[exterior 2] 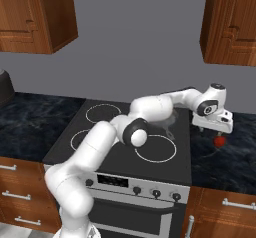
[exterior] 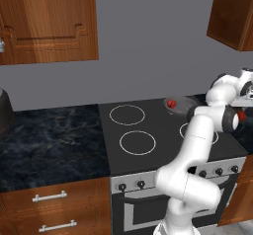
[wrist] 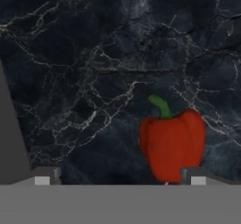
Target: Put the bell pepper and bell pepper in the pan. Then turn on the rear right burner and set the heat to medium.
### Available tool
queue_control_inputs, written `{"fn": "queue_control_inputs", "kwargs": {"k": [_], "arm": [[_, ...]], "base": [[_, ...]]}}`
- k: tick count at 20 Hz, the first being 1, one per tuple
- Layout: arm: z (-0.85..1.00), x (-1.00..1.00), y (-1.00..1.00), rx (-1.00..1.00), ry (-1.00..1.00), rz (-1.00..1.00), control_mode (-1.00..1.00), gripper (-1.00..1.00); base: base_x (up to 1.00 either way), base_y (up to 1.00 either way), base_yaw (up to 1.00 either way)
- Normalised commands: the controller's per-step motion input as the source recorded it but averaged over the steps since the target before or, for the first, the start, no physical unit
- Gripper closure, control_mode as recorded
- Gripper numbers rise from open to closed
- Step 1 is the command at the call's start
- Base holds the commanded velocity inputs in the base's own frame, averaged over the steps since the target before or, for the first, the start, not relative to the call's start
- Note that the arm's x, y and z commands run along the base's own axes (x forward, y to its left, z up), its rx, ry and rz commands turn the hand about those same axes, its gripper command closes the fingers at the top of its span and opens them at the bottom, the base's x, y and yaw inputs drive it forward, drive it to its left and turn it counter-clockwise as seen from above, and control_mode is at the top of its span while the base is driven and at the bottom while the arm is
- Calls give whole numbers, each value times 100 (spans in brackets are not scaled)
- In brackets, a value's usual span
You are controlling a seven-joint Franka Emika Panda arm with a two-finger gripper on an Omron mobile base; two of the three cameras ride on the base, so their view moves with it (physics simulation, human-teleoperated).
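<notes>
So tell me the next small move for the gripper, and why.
Probably shift sideways to centre on the bell pepper on the counter, then lower. The open gripper hangs above it, but the pepper lies off toward one fingertip rather than midway. The other pepper already sits in the pan.

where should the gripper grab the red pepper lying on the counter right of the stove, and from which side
Grip the bell pepper across its wide red body, coming straight down from above, as the open gripper already points at the dark counter. The green stem is thin and would likely slip. The pepper sits toward one fingertip rather than centred, so the hand probably needs to shift sideways before it lowers.
</notes>
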Motion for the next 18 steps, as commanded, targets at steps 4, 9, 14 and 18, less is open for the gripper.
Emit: {"fn": "queue_control_inputs", "kwargs": {"k": [4, 9, 14, 18], "arm": [[0, -6, -29, 10, 0, -4, -100, -100], [0, -7, -26, 11, 0, 0, -100, -100], [0, 0, -15, 5, 0, 0, -100, -100], [0, 6, -8, 1, 0, 0, -100, -100]], "base": [[0, 0, 0], [0, 0, 0], [0, 0, 0], [0, 0, 0]]}}
